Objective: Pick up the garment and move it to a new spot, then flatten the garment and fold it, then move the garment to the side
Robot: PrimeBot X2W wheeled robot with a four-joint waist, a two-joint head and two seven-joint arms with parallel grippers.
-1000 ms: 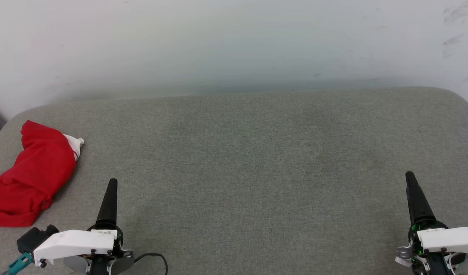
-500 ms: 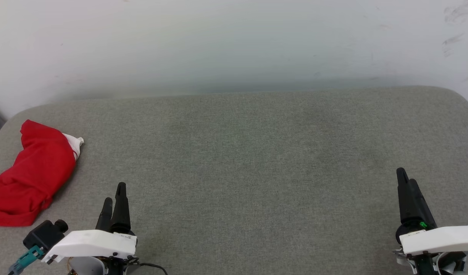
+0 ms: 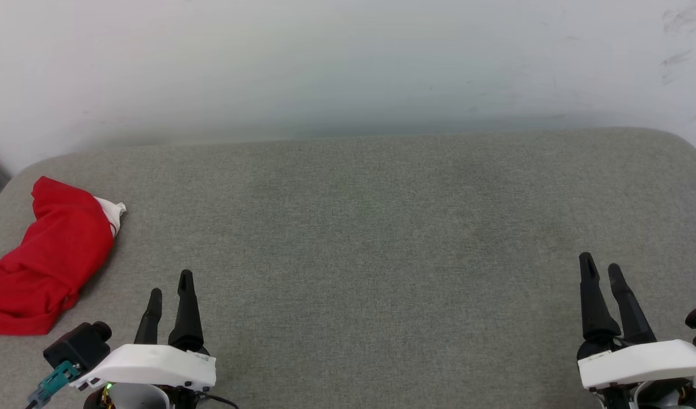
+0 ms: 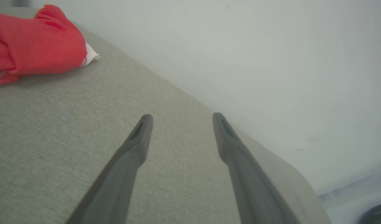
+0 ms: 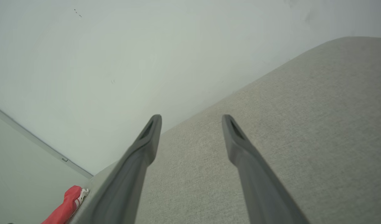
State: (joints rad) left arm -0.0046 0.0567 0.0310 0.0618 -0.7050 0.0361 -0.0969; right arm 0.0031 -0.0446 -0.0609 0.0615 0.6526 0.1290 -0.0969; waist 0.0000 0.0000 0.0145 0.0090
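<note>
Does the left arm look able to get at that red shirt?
Probably yes: the left gripper is open, with only bare grey cushion between it and the crumpled shirt.

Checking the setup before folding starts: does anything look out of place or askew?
Only the garment: crumpled in a heap at the grey surface's left edge, not spread flat. Nothing spilled or damaged.

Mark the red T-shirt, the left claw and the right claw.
red T-shirt (image 3: 47, 255), head view, middle of the crumpled red body.
left claw (image 3: 170, 284), head view, midway between its open fingertips.
right claw (image 3: 599, 262), head view, midway between its open fingertips.
</note>
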